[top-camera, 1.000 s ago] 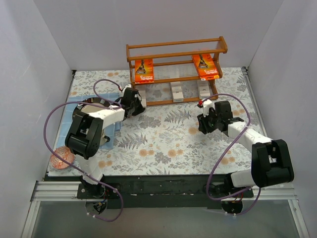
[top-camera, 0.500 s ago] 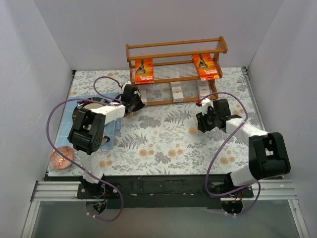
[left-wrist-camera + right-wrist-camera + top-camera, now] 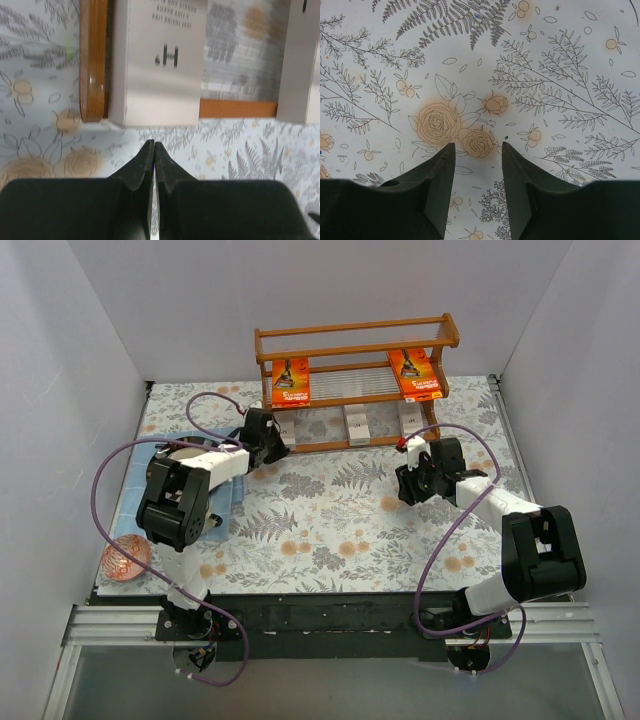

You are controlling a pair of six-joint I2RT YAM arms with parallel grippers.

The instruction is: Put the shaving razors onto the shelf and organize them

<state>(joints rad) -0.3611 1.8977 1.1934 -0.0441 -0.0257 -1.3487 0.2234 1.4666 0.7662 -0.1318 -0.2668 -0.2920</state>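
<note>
- Table (image 3: 330,530): 1, its top pale and printed all over with grey ferns and orange roses; white walls stand on 3 sides.
- Shelf (image 3: 340,351): 1, orange-brown wood, 2 tiers, standing on the table at the middle of the far edge, with both curved side frames resting on the print.
- Mat (image 3: 236,496): 1, blue, lying flat on the left side and largely hidden.
- Ball (image 3: 124,559): 1, orange mesh, at the near left corner, well apart from the shelf.
- Rail (image 3: 330,612): 1, black, along the near edge.
</note>
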